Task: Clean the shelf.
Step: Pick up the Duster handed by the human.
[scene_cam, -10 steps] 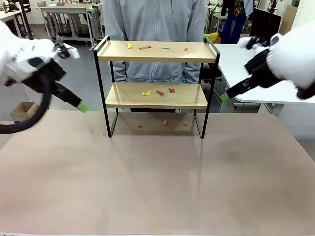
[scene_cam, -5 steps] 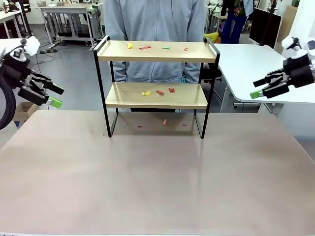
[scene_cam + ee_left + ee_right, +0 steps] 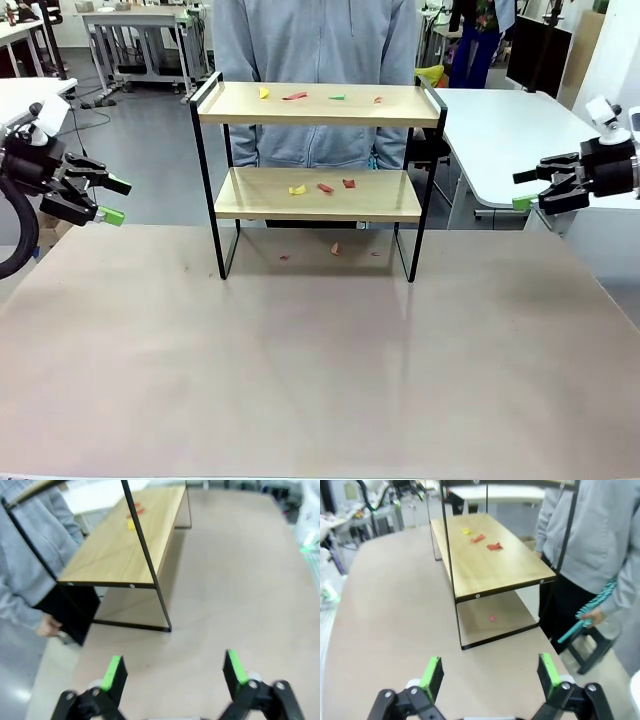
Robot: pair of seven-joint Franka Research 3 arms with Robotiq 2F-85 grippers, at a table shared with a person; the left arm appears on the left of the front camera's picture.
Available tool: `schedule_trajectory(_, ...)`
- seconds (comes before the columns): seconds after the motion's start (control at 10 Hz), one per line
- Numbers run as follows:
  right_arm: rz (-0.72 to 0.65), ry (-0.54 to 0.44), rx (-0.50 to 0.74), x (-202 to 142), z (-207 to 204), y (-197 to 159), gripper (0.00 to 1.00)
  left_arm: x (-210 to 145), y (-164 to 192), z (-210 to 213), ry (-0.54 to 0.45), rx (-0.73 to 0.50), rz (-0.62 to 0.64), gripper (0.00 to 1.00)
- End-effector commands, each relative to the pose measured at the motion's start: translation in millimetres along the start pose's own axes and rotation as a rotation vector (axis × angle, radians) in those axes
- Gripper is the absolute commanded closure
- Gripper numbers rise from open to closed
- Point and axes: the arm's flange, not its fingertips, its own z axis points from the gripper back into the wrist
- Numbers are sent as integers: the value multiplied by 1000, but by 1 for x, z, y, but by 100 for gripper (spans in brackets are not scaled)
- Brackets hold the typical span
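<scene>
The shelf (image 3: 318, 105) stands at the far middle of the table, two wooden boards in a black frame. Small yellow, red and green scraps (image 3: 294, 97) lie on its top board, more scraps (image 3: 325, 187) on the lower board, and red bits (image 3: 335, 249) on the table beneath it. My left gripper (image 3: 115, 200) hovers open off the table's left edge, apart from the shelf. My right gripper (image 3: 520, 190) hangs open off the right edge. The left wrist view has the lower board (image 3: 120, 550) ahead of my open left gripper (image 3: 173, 670); the right wrist view has that board (image 3: 490, 560) beyond my open right gripper (image 3: 488, 674).
A person in a grey hoodie (image 3: 315, 40) stands right behind the shelf, holding a teal duster (image 3: 592, 605) low at their side. A white table (image 3: 500, 130) stands at the right. The tan table (image 3: 320, 370) spreads wide in front of the shelf.
Both arms have drawn outward from the shelf, the left to the left edge, the right to the right edge. Both grippers stayed open.
</scene>
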Motion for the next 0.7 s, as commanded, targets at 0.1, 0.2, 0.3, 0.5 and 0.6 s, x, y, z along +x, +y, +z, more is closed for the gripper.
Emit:
schedule_trajectory(0.1, 32, 33, -27, 22, 10, 11, 0, 13, -9, 4, 13, 8, -13, 0)
schedule_trajectory(0.2, 32, 33, -27, 22, 10, 11, 0, 13, -9, 4, 13, 8, -13, 0)
schedule_trajectory(0.3, 36, 17, -12, 15, 6, 3, 0, 12, -2, 4, 9, 8, -21, 0)
schedule_trajectory(0.5, 10, -122, 11, -4, 28, -44, 0, -24, 38, 15, -191, -18, 28, 0)
schedule_trajectory(0.6, 3, -201, 35, -12, 37, -66, 0, -38, 55, 19, -290, -5, 1, 0)
